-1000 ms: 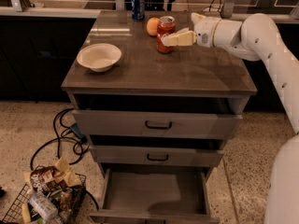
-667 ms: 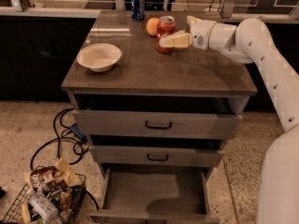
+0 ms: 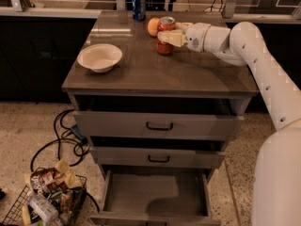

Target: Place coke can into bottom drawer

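The bottom drawer [image 3: 155,192], well below the fingers [image 3: 173,38], stands pulled out with nothing in it that we can see, so we judge the task barely begun: grasp, lift and lowering are all left. Our gripper [image 3: 168,32] reaches over the tabletop [image 3: 155,69] from the right, and its fingers look released rather than clenched. Between them stands the coke can [image 3: 164,48], upright on the tabletop, red with a silver top.
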`<control>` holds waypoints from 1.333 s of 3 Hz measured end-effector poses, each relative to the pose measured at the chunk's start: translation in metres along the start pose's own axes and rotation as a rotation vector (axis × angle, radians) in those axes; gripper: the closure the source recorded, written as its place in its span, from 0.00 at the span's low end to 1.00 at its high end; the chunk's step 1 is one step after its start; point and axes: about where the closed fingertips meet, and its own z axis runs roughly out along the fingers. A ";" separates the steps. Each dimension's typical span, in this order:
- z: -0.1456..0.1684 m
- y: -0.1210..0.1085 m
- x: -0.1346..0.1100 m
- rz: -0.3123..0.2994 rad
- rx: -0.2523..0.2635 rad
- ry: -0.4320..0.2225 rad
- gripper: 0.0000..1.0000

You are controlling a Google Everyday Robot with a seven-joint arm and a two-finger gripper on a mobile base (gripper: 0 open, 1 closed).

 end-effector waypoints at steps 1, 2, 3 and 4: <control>0.003 0.002 0.000 0.001 -0.004 0.000 0.70; 0.008 0.005 0.001 0.002 -0.013 0.000 1.00; 0.008 0.006 0.000 0.002 -0.014 0.001 1.00; -0.011 0.010 -0.013 -0.010 0.005 0.010 1.00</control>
